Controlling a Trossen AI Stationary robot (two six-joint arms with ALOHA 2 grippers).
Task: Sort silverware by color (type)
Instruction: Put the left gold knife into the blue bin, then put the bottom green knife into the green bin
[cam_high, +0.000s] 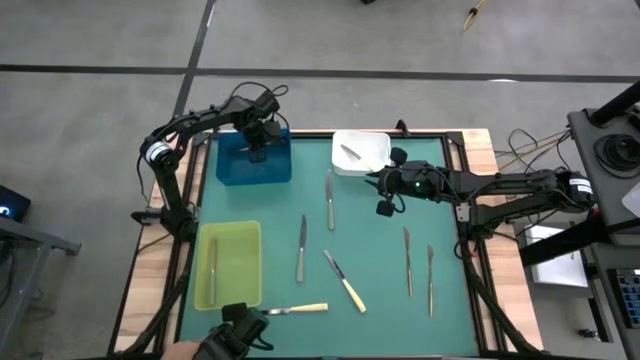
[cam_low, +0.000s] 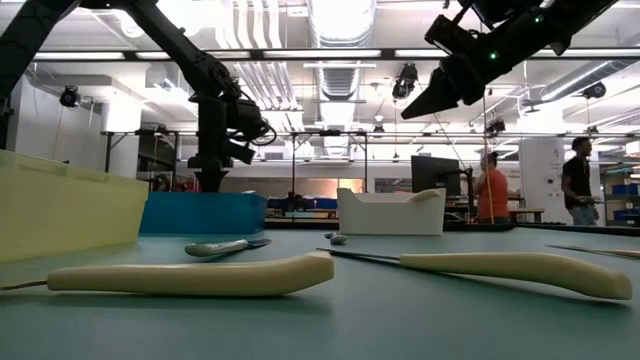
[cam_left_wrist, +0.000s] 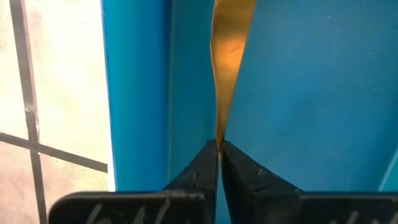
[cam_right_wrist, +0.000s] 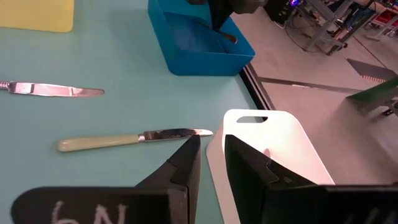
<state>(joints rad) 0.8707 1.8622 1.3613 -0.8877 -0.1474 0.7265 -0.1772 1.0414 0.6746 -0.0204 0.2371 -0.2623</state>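
Two claws, so starting with the busy one: the left gripper (cam_left_wrist: 219, 144) hung right over the blue tray (cam_high: 230, 170), fingers pinched fully together on a slim metal piece (cam_left_wrist: 230, 56) that dangled into the tray. I couldn't tell from any view whether it was a fork, spoon or knife. The right gripper (cam_right_wrist: 212, 140) hovered off to the side of the blue tray, over the near edge of the white tray (cam_high: 375, 150), jaws only a little apart with nothing between them. Progress-wise I'd call it early days. Apart from the piece going into the blue tray, one grey utensil (cam_high: 348, 152) sat in the white tray next door, and one more (cam_high: 212, 262) lay in the yellow-green tray (cam_high: 240, 260) well away from the blue one, down the same side of the table. Six pieces were left loose on the green mat, all farther from the blue tray than the white tray's corner. Closest was a pale-handled knife (cam_right_wrist: 134, 138) just by the right gripper, then an all-grey knife (cam_high: 301, 248). Past that were two more knives with pale yellow handles (cam_high: 345, 282) (cam_high: 297, 309), and farthest out a pair of grey pieces (cam_high: 408, 262) (cam_high: 430, 280) lying side by side. The all-grey ones looked thin, flat and shiny, lying flush on the mat, so I'd guess they're fiddly to get a fingertip under.
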